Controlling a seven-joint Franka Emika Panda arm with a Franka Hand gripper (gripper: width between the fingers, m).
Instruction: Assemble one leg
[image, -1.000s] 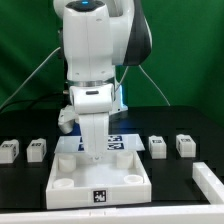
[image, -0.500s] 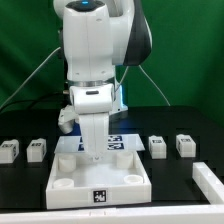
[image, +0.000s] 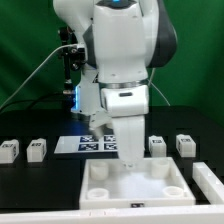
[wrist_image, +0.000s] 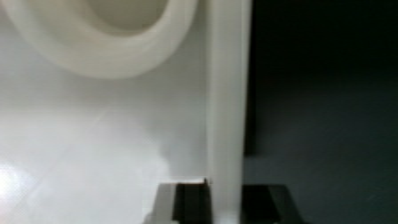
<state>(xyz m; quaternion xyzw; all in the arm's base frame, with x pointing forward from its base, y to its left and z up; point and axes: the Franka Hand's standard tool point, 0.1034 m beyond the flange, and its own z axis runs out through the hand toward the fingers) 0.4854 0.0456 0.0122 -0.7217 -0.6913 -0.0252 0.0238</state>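
Several legs, small white tagged blocks, stand in a row on the black table: two at the exterior view's left (image: 10, 150) (image: 37, 149) and two at its right (image: 157, 146) (image: 185, 145). None is held. My gripper (image: 131, 162) reaches down onto the far rim of the large white square panel (image: 135, 192) with round corner sockets. In the wrist view the gripper (wrist_image: 226, 186) has its dark fingers (wrist_image: 185, 204) on either side of the panel's thin upright rim (wrist_image: 226, 100), shut on it. One round socket (wrist_image: 125, 35) shows beside the rim.
The marker board (image: 92, 143) lies flat behind the panel, toward the exterior view's left. A white piece (image: 208, 181) lies at the right edge. Cables hang behind the arm before a green backdrop.
The arm and the white panel in its grip have shifted toward the exterior view's right. The marker board is now less covered. The legs have not moved.
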